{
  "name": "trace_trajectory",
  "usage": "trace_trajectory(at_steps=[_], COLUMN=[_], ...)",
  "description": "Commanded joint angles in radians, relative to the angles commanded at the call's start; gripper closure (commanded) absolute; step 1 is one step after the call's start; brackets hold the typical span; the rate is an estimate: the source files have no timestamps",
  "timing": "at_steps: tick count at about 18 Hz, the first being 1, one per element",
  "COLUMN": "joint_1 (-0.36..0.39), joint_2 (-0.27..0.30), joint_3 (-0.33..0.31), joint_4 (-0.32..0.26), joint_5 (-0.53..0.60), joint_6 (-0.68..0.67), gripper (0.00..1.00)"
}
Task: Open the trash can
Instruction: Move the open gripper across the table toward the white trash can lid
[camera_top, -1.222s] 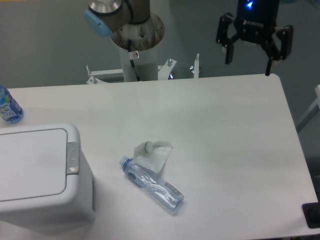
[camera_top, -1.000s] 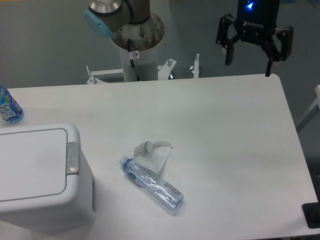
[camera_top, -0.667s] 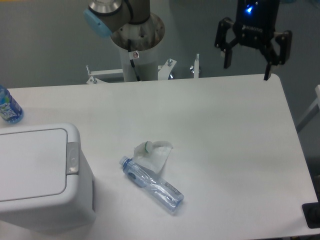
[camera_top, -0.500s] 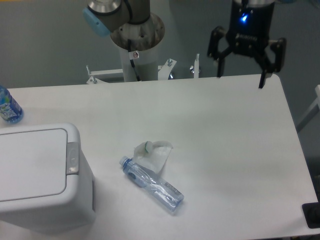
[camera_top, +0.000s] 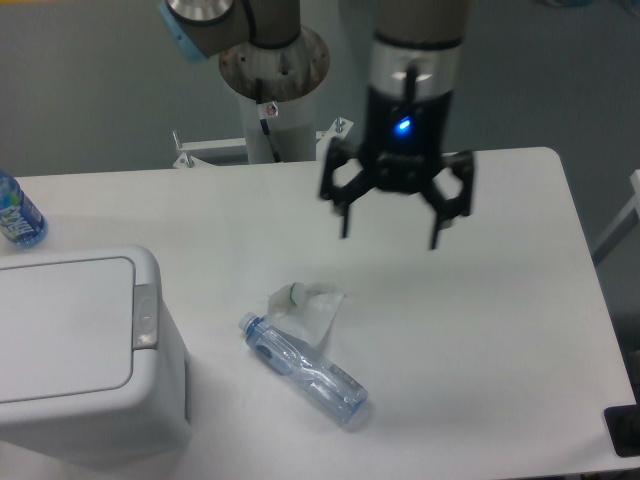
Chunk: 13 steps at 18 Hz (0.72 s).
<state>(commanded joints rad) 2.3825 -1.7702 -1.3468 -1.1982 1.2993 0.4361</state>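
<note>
The trash can (camera_top: 80, 350) is a large white boxy bin at the table's front left corner. Its flat lid lies shut, and a small grey push-button latch (camera_top: 146, 317) sits on the lid's right edge. My gripper (camera_top: 390, 238) hangs open and empty above the middle of the table, fingers pointing down. It is well to the right of the trash can and farther back, and apart from everything on the table.
A clear plastic bottle (camera_top: 303, 369) lies on its side right of the bin, with a crumpled clear wrapper with a green cap (camera_top: 304, 301) just behind it. A blue bottle (camera_top: 17, 212) stands at the left edge. The arm's base column (camera_top: 272, 80) rises behind the table.
My gripper has swung from above the table's back right corner leftward and toward the front, and now hangs lower over the table's middle. It stayed open. Nothing on the table moved.
</note>
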Motion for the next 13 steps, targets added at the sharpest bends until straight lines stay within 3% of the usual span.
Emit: trace_trajectory(at_steps=[5,13], joint_1=[-0.081,-0.144], joint_2=[-0.055,-0.087], joint_3=[0.003,-0.003], joint_4=[0.08,0.092], joint_5=[-0.064,-0.06], joint_6=[-0.164,-0.18], gripper=[0.0,0.0])
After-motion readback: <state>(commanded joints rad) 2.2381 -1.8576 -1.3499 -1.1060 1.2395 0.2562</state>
